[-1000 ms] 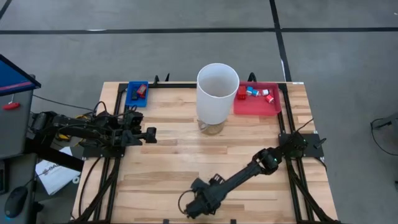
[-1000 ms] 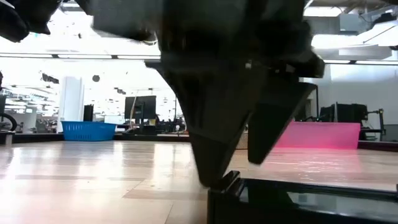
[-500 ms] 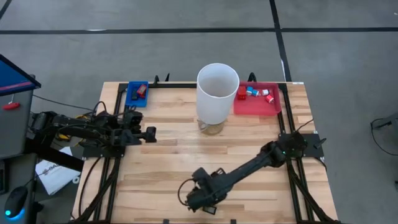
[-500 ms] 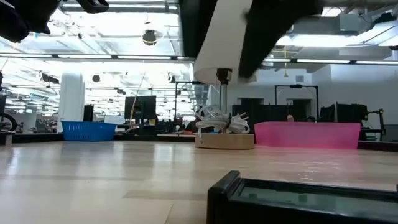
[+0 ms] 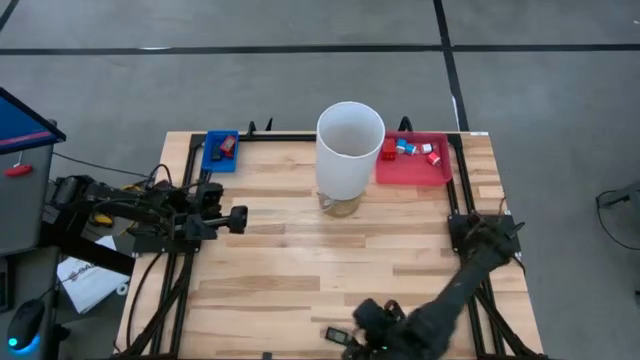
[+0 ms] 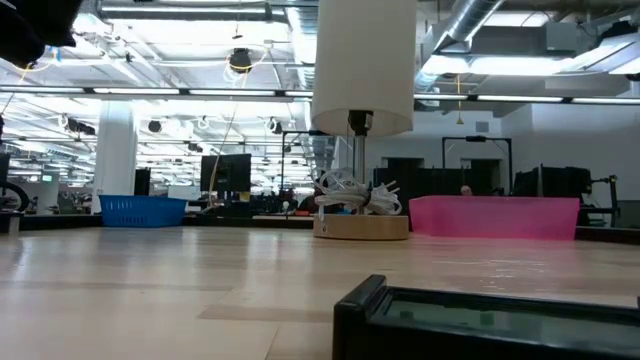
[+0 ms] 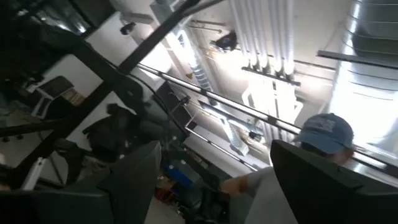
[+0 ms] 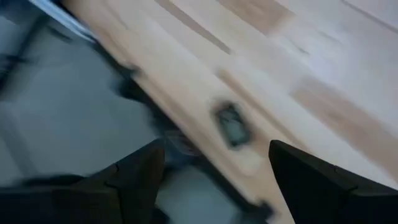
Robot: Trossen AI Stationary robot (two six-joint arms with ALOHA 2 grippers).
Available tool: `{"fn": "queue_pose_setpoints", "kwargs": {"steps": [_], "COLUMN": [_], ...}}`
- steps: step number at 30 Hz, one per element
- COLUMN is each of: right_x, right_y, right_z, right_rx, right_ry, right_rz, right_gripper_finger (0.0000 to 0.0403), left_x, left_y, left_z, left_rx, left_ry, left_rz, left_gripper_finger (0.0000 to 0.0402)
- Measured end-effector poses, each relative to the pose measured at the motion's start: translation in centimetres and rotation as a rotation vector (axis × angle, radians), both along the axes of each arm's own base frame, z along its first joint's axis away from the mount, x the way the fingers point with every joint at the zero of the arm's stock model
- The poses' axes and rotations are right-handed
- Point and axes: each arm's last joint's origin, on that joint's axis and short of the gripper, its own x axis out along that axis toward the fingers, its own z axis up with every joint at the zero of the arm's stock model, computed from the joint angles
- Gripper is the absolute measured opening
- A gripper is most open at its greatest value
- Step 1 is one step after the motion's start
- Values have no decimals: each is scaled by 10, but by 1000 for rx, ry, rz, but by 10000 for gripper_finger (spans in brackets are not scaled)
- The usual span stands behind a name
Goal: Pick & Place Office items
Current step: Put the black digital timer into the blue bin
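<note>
A flat black rectangle (image 5: 335, 334) lies on the wood close to the table's near edge. It also shows in the right wrist view (image 8: 231, 124) and large in the low view's foreground (image 6: 480, 318). My right gripper (image 8: 214, 180) hangs open above and just right of it (image 5: 364, 342), tilted downward, touching nothing. Small red and blue-white pieces (image 5: 410, 150) lie in the red tray (image 5: 440, 172) at the far right. A red piece and a blue piece (image 5: 224, 147) lie in the blue tray (image 5: 210, 160) at the far left. My left gripper (image 5: 237, 217) waits open at the table's left (image 7: 227, 186), pointing upward.
A tall white cylinder (image 5: 350, 148) stands on a round wooden base (image 6: 360, 226) at the far middle, between the two trays. Black frame rails (image 5: 175, 290) run along the table's left and right sides. A person in a cap (image 7: 323, 134) shows beyond the left gripper.
My right gripper has risen from just over the black rectangle and swung toward the table's right along the near edge, turning as it went. It has left the low view. Its fingers stay open. The rectangle lies on the table where the gripper stood.
</note>
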Motion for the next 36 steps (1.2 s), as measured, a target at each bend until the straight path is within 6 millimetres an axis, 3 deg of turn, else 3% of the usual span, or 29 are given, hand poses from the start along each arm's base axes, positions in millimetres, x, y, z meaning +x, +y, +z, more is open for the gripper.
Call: {"fn": "queue_pose_setpoints", "kwargs": {"steps": [3,5,11,17,23,32,36], "right_x": [-13,-17,-24,-9,3,6,6], "right_y": [0,0,-24,-41,-23,4,7], "right_z": [11,7,-33,-48,-86,-115,-135], "right_rx": [70,101,-11,-190,-243,-344,-354], "right_ry": [-250,-343,-37,32,90,-5,36], "right_rz": [-38,-13,210,373,569,603,584], "right_gripper_finger": [282,282,281,281,281,282,282], "left_x": [-2,-4,-11,-24,-35,-39,-39], "left_y": [-6,-10,-28,-44,-61,-68,-69], "left_z": [2,3,7,12,12,11,11], "left_rx": [-19,-37,-40,-50,-30,20,22], "left_ry": [-20,-39,-117,-223,-236,-248,-249], "left_rz": [-7,-16,0,27,72,113,113], "left_gripper_finger": [301,301,301,301,301,301,301]}}
